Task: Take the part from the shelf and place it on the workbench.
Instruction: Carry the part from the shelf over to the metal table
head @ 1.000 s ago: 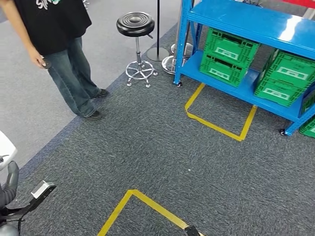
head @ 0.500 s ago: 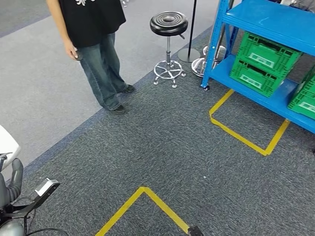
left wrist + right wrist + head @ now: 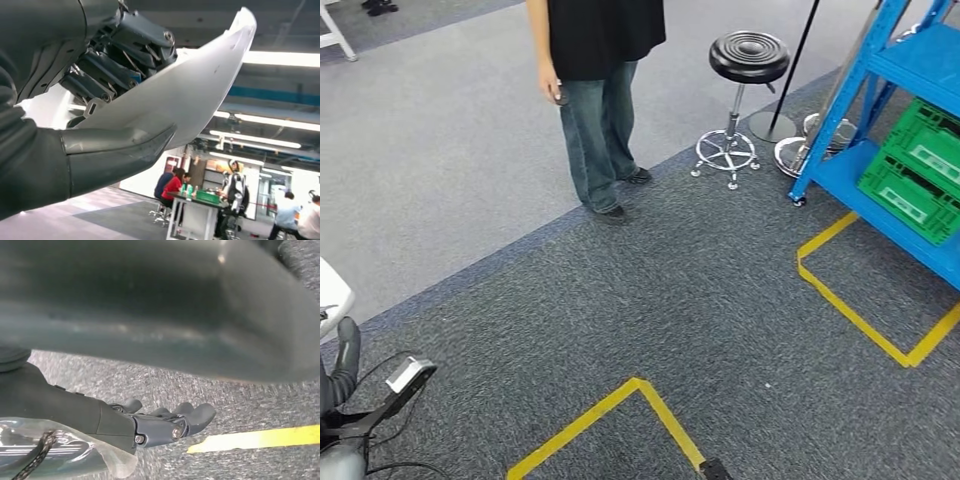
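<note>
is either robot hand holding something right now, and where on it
The left robot hand grips a white curved part, thumb under one end and fingers over it. The right robot hand holds nothing.

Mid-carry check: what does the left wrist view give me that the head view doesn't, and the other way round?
Left wrist view alone: the left hand gripping the white part between thumb and fingers, with ceiling lights and people seated at a distant table behind.

Head view alone: the blue shelf with green crates, a black stool, a standing person and yellow floor tape.

Shared: the white part, seen in the head view as just a sliver at the left edge.
</note>
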Robot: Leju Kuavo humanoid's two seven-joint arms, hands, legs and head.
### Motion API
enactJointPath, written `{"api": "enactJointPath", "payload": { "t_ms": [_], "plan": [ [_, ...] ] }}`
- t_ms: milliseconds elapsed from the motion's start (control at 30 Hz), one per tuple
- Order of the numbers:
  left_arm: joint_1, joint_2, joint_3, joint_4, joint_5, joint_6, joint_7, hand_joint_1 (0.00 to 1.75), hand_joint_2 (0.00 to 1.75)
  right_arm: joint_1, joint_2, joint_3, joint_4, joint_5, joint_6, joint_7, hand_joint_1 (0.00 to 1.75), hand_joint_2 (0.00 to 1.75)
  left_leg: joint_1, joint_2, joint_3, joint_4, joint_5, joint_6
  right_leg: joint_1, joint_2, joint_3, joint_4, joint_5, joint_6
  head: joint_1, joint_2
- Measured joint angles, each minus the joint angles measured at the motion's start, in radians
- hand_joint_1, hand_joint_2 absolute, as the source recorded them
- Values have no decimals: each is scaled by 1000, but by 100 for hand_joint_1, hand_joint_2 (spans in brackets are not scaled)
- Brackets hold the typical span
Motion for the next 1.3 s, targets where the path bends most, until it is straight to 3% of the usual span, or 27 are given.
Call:
{"api": "enactJointPath", "payload": {
  "t_ms": [33,67,133,200,267,333,400,467,533,567,633,700,767,833,900,967,1000,1033,1067,1100,1133,1200,1267,1300],
  "plan": [
    [1,-1,0,0,0,0,0,175,175,2,0,0,0,0,0,0,0,0,0,-15,0,0,0,0,-1,2,-26,39,-4,1,0,0],
    [1,-2,0,1,-1,0,-1,175,175,4,-1,0,0,0,-1,0,0,0,1,-31,1,1,0,0,-1,3,-34,40,14,2,0,0],
    [2,-3,1,1,-1,0,-1,175,175,6,-2,0,0,0,-6,1,0,0,4,-61,3,5,-3,-5,-6,21,4,-69,93,3,0,0],
    [0,-4,1,1,-2,0,-1,175,175,6,0,0,1,0,-14,1,0,0,5,-88,-3,17,-8,-16,-14,74,57,-192,143,5,1,0],
    [0,-3,4,1,-1,0,-1,175,175,5,1,0,2,0,-20,3,0,0,9,-112,-13,24,-7,-30,-15,99,77,-227,145,2,1,0],
    [2,-4,9,1,0,0,-2,175,175,4,3,0,1,2,-23,3,0,0,13,-123,-19,24,-4,-42,-12,75,81,-230,149,-8,1,0],
    [1,-3,13,1,1,0,-4,175,175,4,5,0,1,5,-25,3,0,0,11,-77,-39,66,-30,-50,-13,47,87,-237,152,-21,-4,0],
    [-3,-2,14,2,2,0,-6,175,175,6,6,0,1,7,-26,2,0,0,10,-19,-93,181,-89,-57,-10,16,89,-240,150,-31,-10,0],
    [-2,-3,15,4,2,0,-8,175,175,8,6,0,1,8,-26,2,0,0,13,-2,-146,291,-128,-61,-6,-15,90,-240,146,-34,-10,0],
    [-2,-3,15,5,1,0,-9,175,175,8,6,0,1,8,-26,2,0,0,14,1,-150,302,-122,-61,-4,-30,91,-240,145,-35,-10,0],
    [-1,-2,16,8,0,0,-13,175,175,7,6,0,1,9,-24,2,0,0,13,13,-101,210,-63,-56,-2,-57,96,-239,140,-33,-10,0],
    [-4,-2,16,9,-4,0,-15,175,175,5,6,0,1,11,-23,2,0,0,3,55,-31,79,-19,-45,1,-79,103,-239,133,-28,-10,0],
    [-7,-1,17,10,-7,0,-17,175,175,2,6,0,1,12,-23,3,0,0,-9,79,-8,27,-17,-34,5,-100,106,-239,128,-21,-9,0],
    [-7,2,21,10,-8,0,-17,175,175,-3,7,0,1,12,-23,3,0,0,-11,59,-7,18,-14,-24,4,-118,109,-241,122,-12,-9,0],
    [-9,3,25,11,-8,0,-17,175,175,-6,8,0,0,13,-23,3,0,0,-5,37,1,5,-9,-11,1,-86,99,-212,99,-3,-7,0],
    [-13,3,26,12,-8,0,-17,175,175,-6,9,0,0,14,-23,3,0,0,-1,16,7,-1,-7,-2,-1,-23,46,-100,45,2,-2,0],
    [-14,2,27,13,-8,0,-17,175,175,-5,9,0,0,14,-23,3,0,0,-1,3,7,-1,-7,1,-2,-6,8,-29,18,3,-1,0],
    [-14,2,27,14,-8,0,-17,175,175,-4,8,0,0,13,-23,4,0,0,-1,-11,7,-1,-7,2,-3,1,-25,26,5,5,0,0],
    [-14,2,28,15,-8,0,-17,175,175,-2,8,0,0,13,-23,4,0,0,0,-25,8,0,-8,2,-4,2,-43,47,11,6,0,0],
    [-14,2,29,17,-9,0,-17,175,175,0,8,0,0,13,-23,5,0,0,1,-41,9,1,-9,0,-5,4,-41,27,39,8,0,0],
    [-13,2,29,18,-9,0,-17,175,175,1,8,0,0,13,-24,5,0,0,4,-56,10,4,-11,-3,-7,12,-21,-30,81,9,0,0],
    [-15,1,30,20,-13,0,-18,175,175,1,8,0,1,14,-23,6,0,0,8,-83,6,17,-19,-15,-15,56,36,-163,142,12,1,0],
    [-18,1,30,21,-18,0,-18,175,175,-1,9,0,1,15,-23,7,0,0,11,-105,-3,27,-21,-29,-17,85,66,-220,151,10,3,0],
    [-19,1,31,23,-22,0,-18,175,175,-3,10,0,1,16,-23,8,0,0,12,-117,-7,28,-20,-35,-14,79,70,-224,149,5,3,0]
  ]
}}
